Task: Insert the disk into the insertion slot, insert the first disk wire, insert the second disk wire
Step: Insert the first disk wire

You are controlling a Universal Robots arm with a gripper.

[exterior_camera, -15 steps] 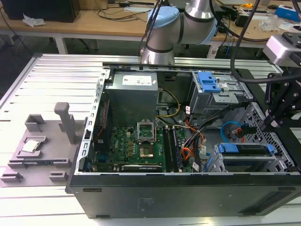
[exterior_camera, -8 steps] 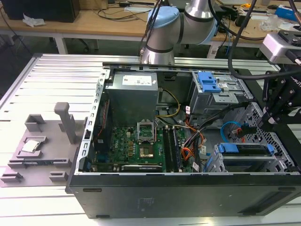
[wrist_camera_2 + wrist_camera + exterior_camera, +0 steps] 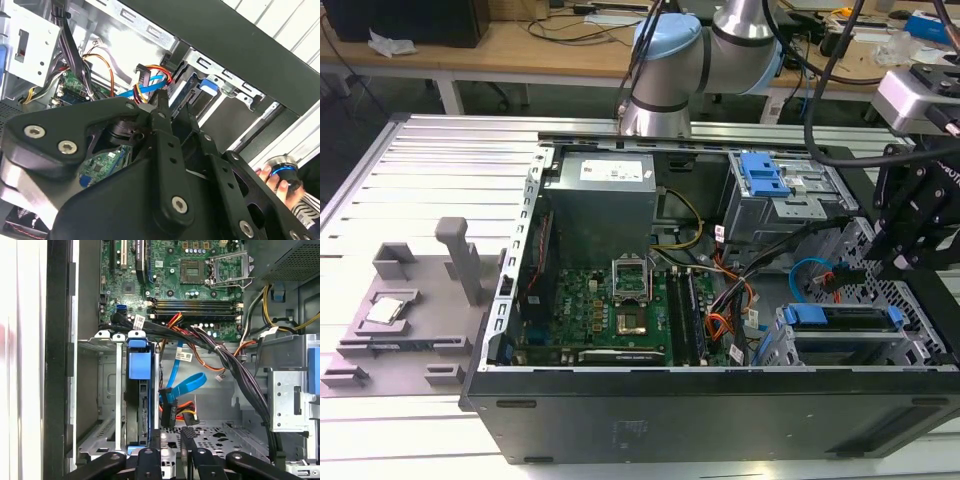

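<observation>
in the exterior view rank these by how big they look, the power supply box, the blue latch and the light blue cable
Largest: power supply box. Then blue latch and light-blue cable, alike in extent, so I won't rank those two.

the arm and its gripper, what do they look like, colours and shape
The arm has rounded silver-grey segments with light-blue joint caps in the exterior view, and black cables loop alongside it toward the wrist. The gripper is matt black, built from flat linkage bars joined by silver screw heads, as the second wrist view shows.
</observation>
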